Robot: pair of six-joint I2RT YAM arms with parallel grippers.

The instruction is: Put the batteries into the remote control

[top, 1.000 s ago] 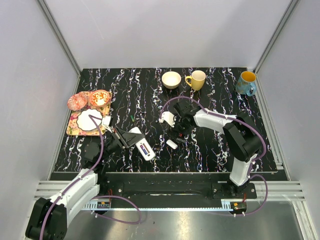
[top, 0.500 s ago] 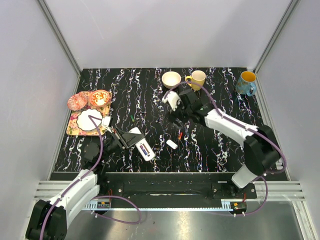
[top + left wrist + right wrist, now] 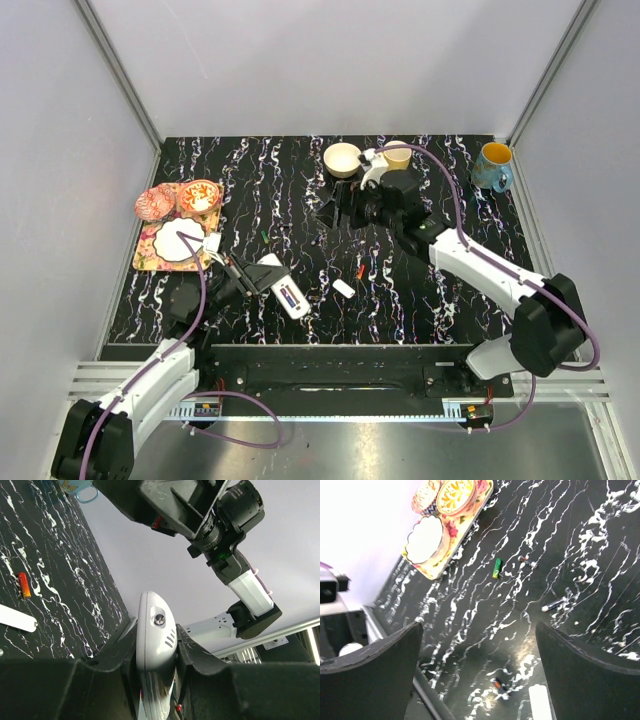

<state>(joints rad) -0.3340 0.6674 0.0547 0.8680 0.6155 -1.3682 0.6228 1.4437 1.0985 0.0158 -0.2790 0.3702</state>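
My left gripper [image 3: 248,280] is shut on the white remote control [image 3: 283,290], holding it low over the table's front left. In the left wrist view the remote control [image 3: 155,645] stands on edge between the fingers [image 3: 192,655]. A red-orange battery [image 3: 359,271] lies on the table to the remote's right, also seen as battery [image 3: 23,585] and battery [image 3: 497,685]. A dark battery with a pale tip [image 3: 555,604] lies farther back. My right gripper [image 3: 338,212] hangs open and empty above the table's middle, right gripper [image 3: 479,627] well above the batteries.
A small white flat piece [image 3: 343,288] lies beside the red-orange battery. A green cylinder [image 3: 497,568] lies mid-table. A tray [image 3: 148,262] with dishes sits at the left. A bowl [image 3: 343,159], a yellow mug [image 3: 395,158] and a blue mug [image 3: 493,165] stand along the back.
The right gripper has risen from beside the red-orange battery and swung back toward the bowl, its jaws opening wide. The left gripper and the remote have not moved.
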